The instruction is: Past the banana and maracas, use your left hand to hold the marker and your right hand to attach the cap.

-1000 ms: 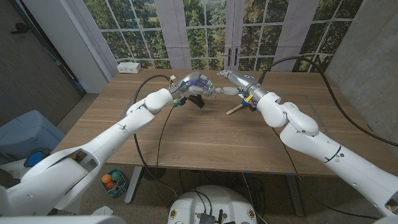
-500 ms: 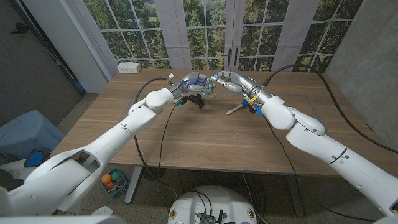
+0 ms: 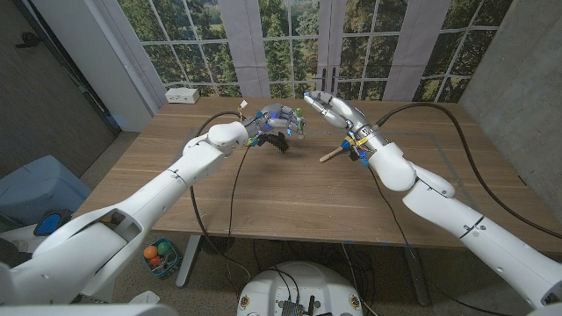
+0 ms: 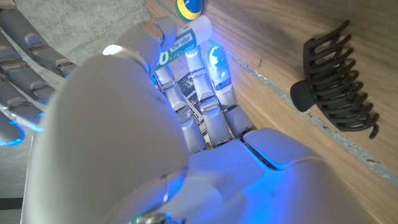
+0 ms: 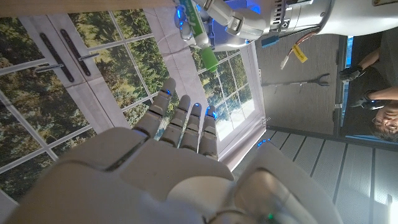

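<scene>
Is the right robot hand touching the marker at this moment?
Apart. In the right wrist view, the right robot hand has open fingers, with window showing between them and the capped marker held by the left robot hand.

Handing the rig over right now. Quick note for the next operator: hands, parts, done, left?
Left hand grips the white marker with green cap, lifted over the wooden table's far side. Right hand is raised beside it, fingers extended, holding nothing. Black hair claw clip lies by the left hand; a wooden stick lies under the right wrist. Done: cap appears to be on the marker. Left: confirm it is seated, set marker down.
</scene>
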